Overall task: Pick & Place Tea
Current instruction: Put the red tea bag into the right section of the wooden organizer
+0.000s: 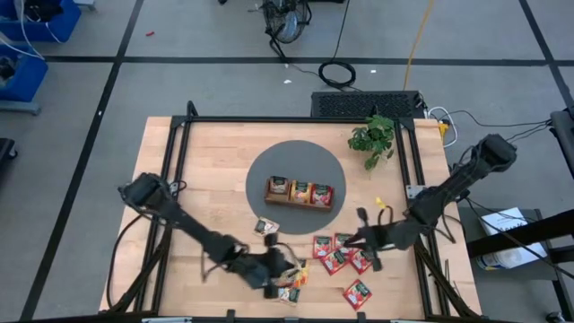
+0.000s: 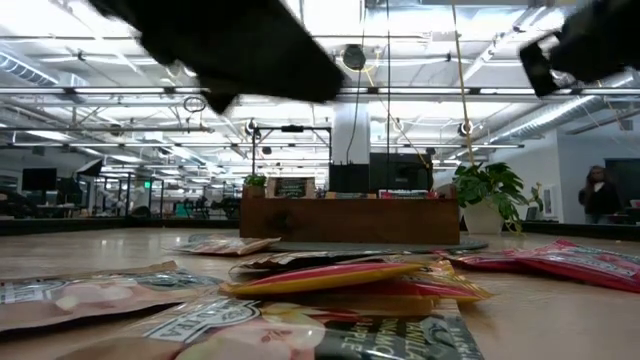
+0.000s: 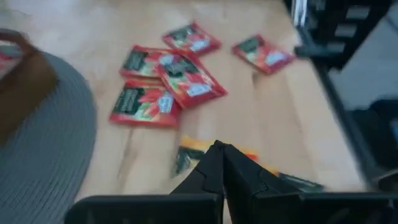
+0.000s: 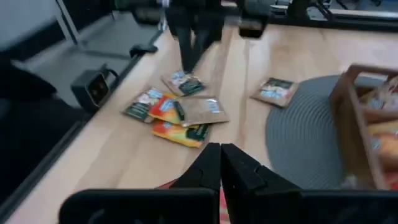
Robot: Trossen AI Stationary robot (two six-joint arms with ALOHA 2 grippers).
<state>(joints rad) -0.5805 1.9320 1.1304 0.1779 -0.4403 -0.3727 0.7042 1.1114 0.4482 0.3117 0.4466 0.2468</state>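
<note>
The tea lies as small flat packets on the wooden table. A red cluster (image 1: 336, 254) lies near the right, one red packet (image 1: 357, 292) sits by the near edge, a pale one (image 1: 266, 226) rests on the mat's edge, and a mixed orange pile (image 4: 177, 115) lies near the front. My left gripper (image 1: 287, 267) hovers shut over that pile, with an orange packet (image 3: 193, 152) showing just past its fingertips. My right gripper (image 1: 350, 241) is shut above the red cluster. Neither gripper holds anything. The wooden tray (image 1: 299, 192) holds packets in its compartments.
The tray stands on a round grey mat (image 1: 269, 166) at the table's middle. A green plant (image 1: 372, 136) stands at the far right. A black frame (image 1: 184, 135) borders the table's sides. Bare wood lies to the left of the mat.
</note>
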